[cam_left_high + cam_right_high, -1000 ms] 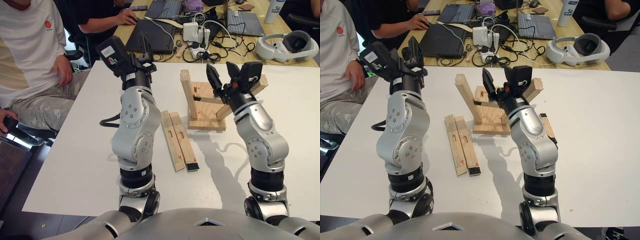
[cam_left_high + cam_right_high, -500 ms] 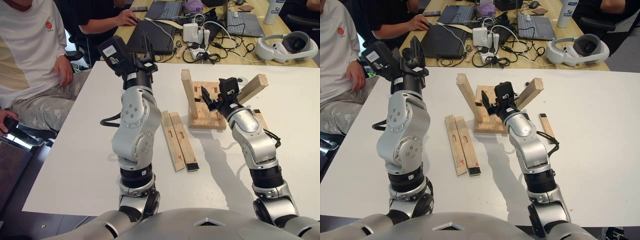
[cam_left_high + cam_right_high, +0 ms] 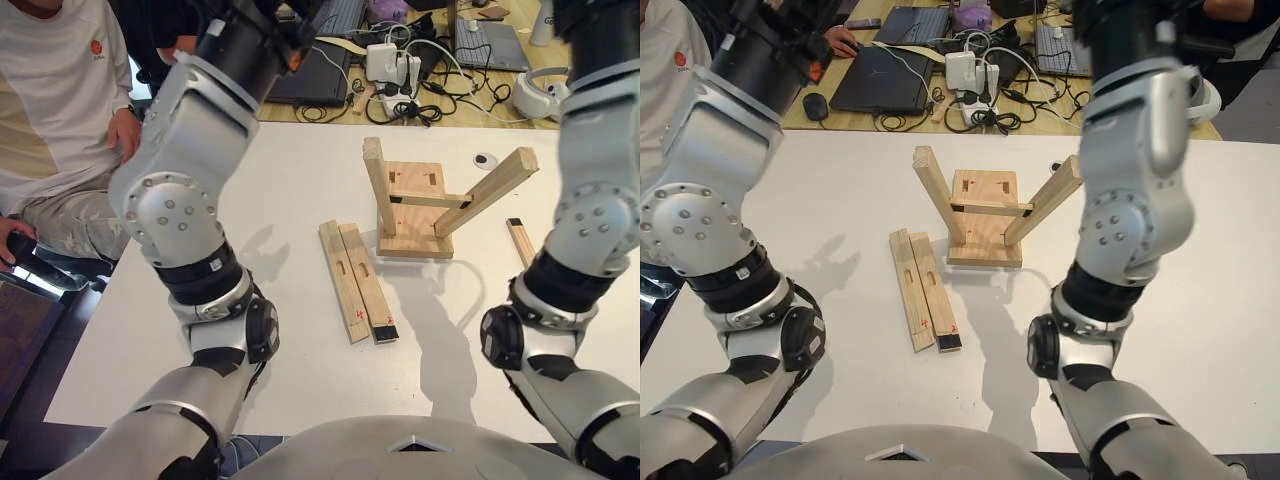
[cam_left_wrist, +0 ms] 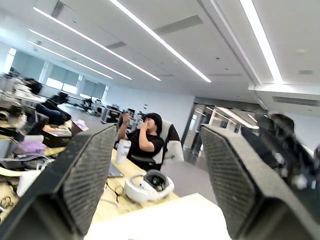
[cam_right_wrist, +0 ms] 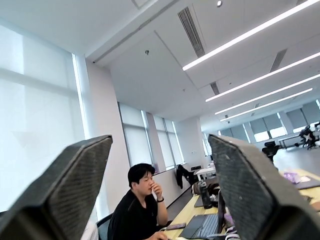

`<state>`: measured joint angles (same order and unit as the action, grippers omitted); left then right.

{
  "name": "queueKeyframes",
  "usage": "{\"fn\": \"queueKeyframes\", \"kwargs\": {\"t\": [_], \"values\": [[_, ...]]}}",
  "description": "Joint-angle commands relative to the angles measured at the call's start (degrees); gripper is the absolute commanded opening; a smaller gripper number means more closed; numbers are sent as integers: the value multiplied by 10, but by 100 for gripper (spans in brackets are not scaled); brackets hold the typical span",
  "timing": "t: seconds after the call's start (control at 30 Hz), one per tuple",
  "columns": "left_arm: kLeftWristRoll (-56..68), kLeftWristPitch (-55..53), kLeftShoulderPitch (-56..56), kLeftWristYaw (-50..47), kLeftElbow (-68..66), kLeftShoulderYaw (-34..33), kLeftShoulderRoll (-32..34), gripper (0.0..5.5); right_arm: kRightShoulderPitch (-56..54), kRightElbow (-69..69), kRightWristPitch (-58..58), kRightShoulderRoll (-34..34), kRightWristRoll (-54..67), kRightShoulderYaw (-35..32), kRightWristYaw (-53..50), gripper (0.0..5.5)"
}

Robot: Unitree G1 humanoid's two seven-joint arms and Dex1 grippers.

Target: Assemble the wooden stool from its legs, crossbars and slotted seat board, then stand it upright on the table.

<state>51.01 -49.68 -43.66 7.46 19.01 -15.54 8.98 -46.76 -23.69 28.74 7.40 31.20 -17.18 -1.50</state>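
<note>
Left wrist view: the left gripper (image 4: 156, 134) was raised, its jaws spread wide apart. On the table (image 3: 290, 180) two slotted wooden bars (image 3: 357, 283) were laid side by side. Just right of them the half-built stool (image 3: 415, 205) was set, seat board (image 3: 402, 242) down, two legs (image 3: 376, 185) up. A small stick (image 3: 519, 240) was laid near it. The right gripper (image 5: 160, 140) was spread wide too.

Part-built stool (image 3: 415, 215) rests seemingly upside down; two slotted crossbars (image 3: 365, 280) alongside.

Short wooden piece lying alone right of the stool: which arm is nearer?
Right. The right arm stands just beside the piece; the left arm is across the table, past the stool.
</note>
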Motion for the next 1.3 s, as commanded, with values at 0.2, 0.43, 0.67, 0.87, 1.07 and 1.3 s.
{"fn": "queueKeyframes", "kwargs": {"t": [0.2,0.43,0.67,0.87,1.07,1.3], "values": [[-175,-27,171,61,-57,314,29,307,-18,44,-5,72,-17,-24,2,357],[-128,-25,109,17,2,184,-28,307,-16,98,-39,142,-34,-56,34,357],[0,-54,59,-32,66,81,-70,307,25,141,-63,160,-59,-56,53,357],[16,-9,-97,-26,-40,2,-8,307,161,202,-98,169,-115,-65,67,357],[-13,-23,-30,27,-72,103,-23,307,260,256,-121,169,-157,-79,59,357],[-173,31,114,76,-72,322,0,307,277,266,-100,155,-152,-68,65,357]]}}
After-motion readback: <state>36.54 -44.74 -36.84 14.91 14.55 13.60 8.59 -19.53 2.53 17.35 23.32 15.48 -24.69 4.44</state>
